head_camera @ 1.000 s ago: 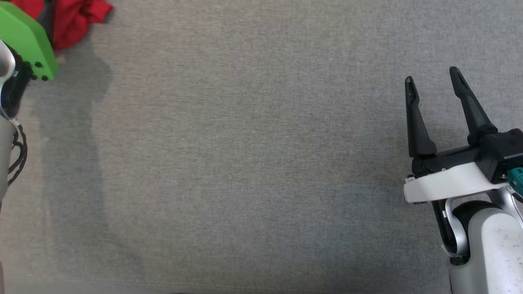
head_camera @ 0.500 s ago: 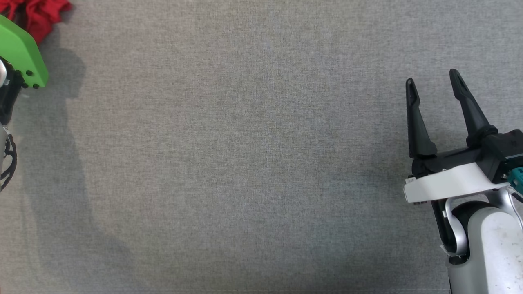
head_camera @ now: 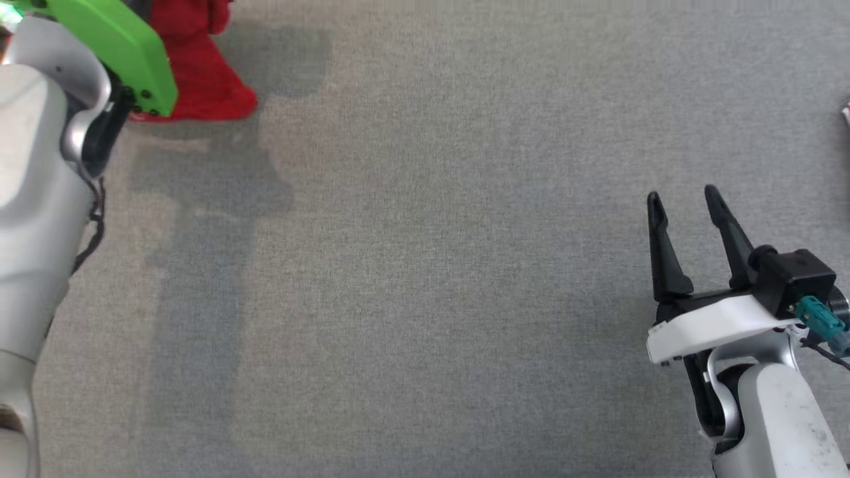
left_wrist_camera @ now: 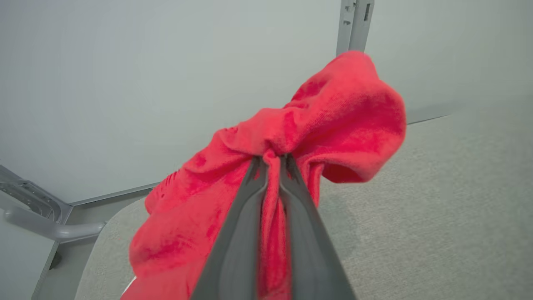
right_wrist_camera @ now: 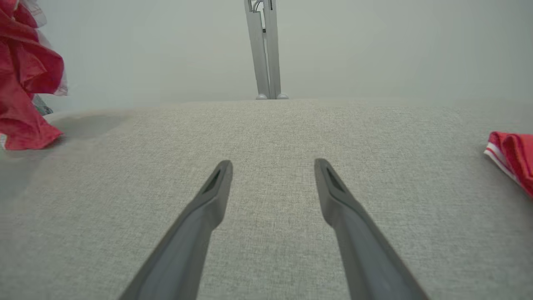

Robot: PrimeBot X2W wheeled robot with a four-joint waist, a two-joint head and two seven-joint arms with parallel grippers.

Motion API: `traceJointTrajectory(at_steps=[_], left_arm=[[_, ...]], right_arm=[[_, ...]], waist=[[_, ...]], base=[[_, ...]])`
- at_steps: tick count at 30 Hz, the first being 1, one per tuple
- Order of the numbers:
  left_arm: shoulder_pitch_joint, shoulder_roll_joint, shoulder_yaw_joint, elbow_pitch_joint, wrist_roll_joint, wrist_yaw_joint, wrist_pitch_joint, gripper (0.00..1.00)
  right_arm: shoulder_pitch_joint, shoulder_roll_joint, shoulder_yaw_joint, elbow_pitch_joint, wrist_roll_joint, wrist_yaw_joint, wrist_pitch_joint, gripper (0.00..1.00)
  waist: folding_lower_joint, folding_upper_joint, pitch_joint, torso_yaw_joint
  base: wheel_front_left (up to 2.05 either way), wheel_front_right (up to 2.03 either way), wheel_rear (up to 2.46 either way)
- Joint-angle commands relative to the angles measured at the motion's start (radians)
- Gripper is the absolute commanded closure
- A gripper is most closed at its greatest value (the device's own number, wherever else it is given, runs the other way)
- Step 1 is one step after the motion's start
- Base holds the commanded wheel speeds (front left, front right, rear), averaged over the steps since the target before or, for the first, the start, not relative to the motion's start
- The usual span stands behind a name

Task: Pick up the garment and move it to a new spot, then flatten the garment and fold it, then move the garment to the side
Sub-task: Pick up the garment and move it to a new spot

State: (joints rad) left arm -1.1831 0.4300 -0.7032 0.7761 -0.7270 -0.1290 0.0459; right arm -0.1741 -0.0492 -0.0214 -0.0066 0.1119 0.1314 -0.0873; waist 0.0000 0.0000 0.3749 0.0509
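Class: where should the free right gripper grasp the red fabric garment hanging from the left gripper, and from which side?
Probably its lower corner, from the robot's right, low along the grey fabric table. The left gripper pinches the bunched top of the red fabric garment, so the cloth drapes toward the table there, and the open right gripper sits on that side.

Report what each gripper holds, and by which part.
The left gripper is shut on the crumpled red fleece garment, pinching a bunched fold; the right gripper is open and empty.
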Motion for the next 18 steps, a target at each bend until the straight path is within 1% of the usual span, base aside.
traceJointTrajectory(at_steps=[1, 6, 9, 12, 13, 18], left_arm=[[-0.007, -0.022, -0.015, -0.026, -0.018, -0.002, -0.004, 1.0], [0.05, -0.105, -0.051, -0.105, -0.099, -0.002, -0.021, 1.0], [0.1, -0.179, -0.056, -0.141, -0.14, -0.002, -0.059, 1.0], [0.164, -0.257, -0.059, -0.159, -0.171, 0.006, -0.111, 1.0], [0.196, -0.286, -0.054, -0.161, -0.184, 0.015, -0.137, 1.0], [0.348, -0.35, -0.059, -0.121, -0.216, 0.043, -0.253, 1.0]], right_arm=[[0.024, -0.003, -0.006, 0.024, 0.012, -0.002, -0.016, 0.0], [0.059, -0.002, -0.015, 0.093, 0.041, -0.002, -0.049, 0.0], [0.082, -0.002, -0.025, 0.124, 0.05, -0.002, -0.067, 0.0], [0.099, -0.002, -0.032, 0.145, 0.055, -0.002, -0.078, 0.0], [0.105, -0.002, -0.03, 0.15, 0.06, -0.002, -0.083, 0.0], [0.106, -0.002, -0.011, 0.171, 0.075, -0.002, -0.096, 0.0]], waist=[[0.0, 0.0, -0.144, -0.043], [0.0, 0.0, -0.23, -0.084], [0.0, 0.0, -0.267, -0.11], [0.0, 0.0, -0.278, -0.131], [0.0, 0.0, -0.279, -0.14], [0.0, 0.0, -0.261, -0.179]], base=[[0.0, 0.0, 0.0], [0.0, 0.0, 0.0], [0.0, 0.0, 0.0], [0.0, 0.0, 0.0], [0.0, 0.0, 0.0], [0.0, 0.0, 0.0]])
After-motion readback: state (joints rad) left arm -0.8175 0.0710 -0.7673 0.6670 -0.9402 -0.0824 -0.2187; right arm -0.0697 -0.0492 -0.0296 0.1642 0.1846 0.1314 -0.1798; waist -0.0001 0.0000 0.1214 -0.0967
